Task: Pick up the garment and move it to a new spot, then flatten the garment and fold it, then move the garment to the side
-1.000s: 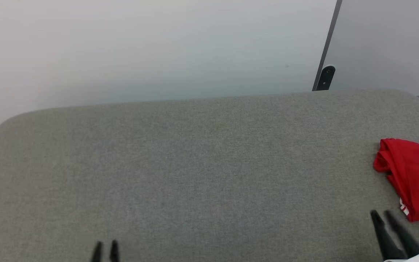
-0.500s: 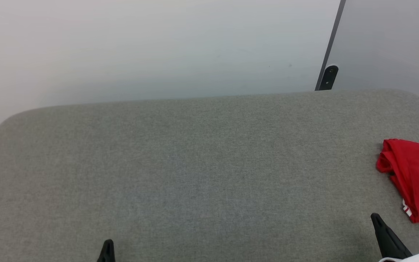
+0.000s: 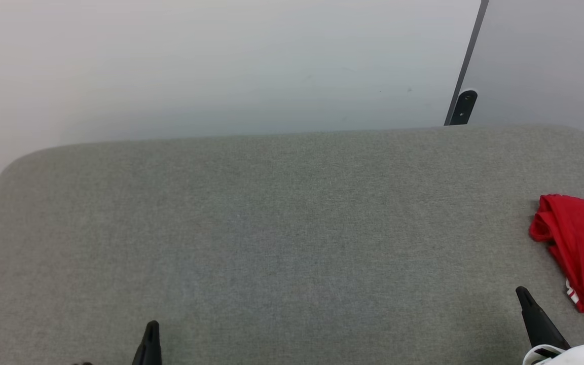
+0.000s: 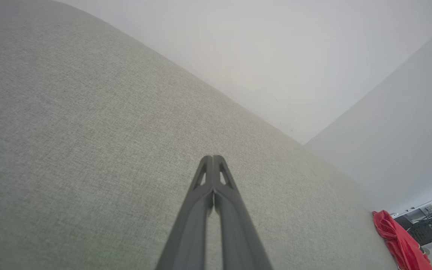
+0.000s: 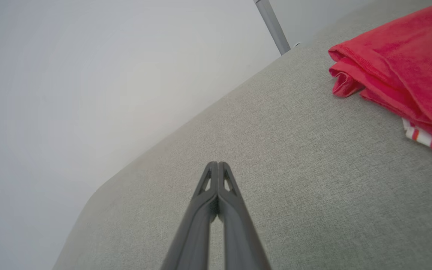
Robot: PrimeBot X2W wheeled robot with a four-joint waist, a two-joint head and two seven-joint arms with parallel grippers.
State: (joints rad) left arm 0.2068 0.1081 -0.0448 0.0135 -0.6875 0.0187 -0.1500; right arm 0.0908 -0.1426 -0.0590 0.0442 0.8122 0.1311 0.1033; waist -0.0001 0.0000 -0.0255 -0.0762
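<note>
Since the broad grey cloth-covered surface (image 3: 271,228) carries the garment (image 3: 583,248) only at its far right end, where the head view's edge cuts it off, the task looks all but finished. The garment lies there as a compact red bundle with stacked, doubled-over edges. That suggests the pick-up, the flattening and the folding are done, and the shift to the side as well.

The left gripper (image 4: 213,159) hangs over the grey surface well apart from the garment, its two fingers pressed together with nothing between them. The right gripper (image 5: 218,165) sits near the bundle but clear of it, likewise closed on nothing. A small strip of red-and-white striped trim (image 5: 416,135) peeks from the bundle's lower corner. Little seems left beyond drawing the arms back.
</note>
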